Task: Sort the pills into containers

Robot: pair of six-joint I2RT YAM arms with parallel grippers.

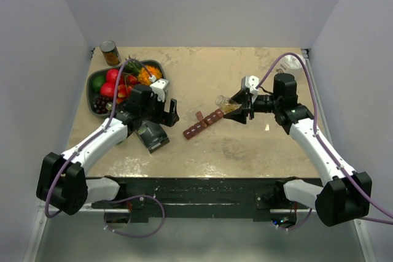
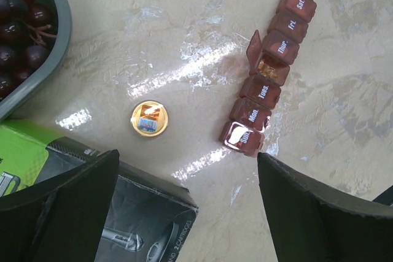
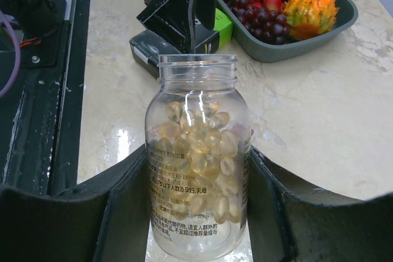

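The left arm (image 1: 98, 141) and right arm (image 1: 314, 144) match: white links, chunky black joints, a purple cable (image 1: 288, 55) looped along each, up from the black base rail (image 1: 196, 191). The left gripper (image 2: 189, 210) and right gripper (image 3: 196, 216) have broad matt-black fingers (image 2: 61, 213).

Bright even light, tabletop (image 2: 202, 59) glare, sharp focus

Walls: plain pale grey panels (image 1: 202, 4) close in the left, back and right sides; no windows show.
Counter: beige, marbled, stone-look top (image 1: 202, 72) with a glossy finish.
Light: white glare patches (image 2: 184, 65) streak the counter; the shadows are soft and the source is out of view.
Front edge: a black rail (image 1: 202, 188) runs along the counter's near side.
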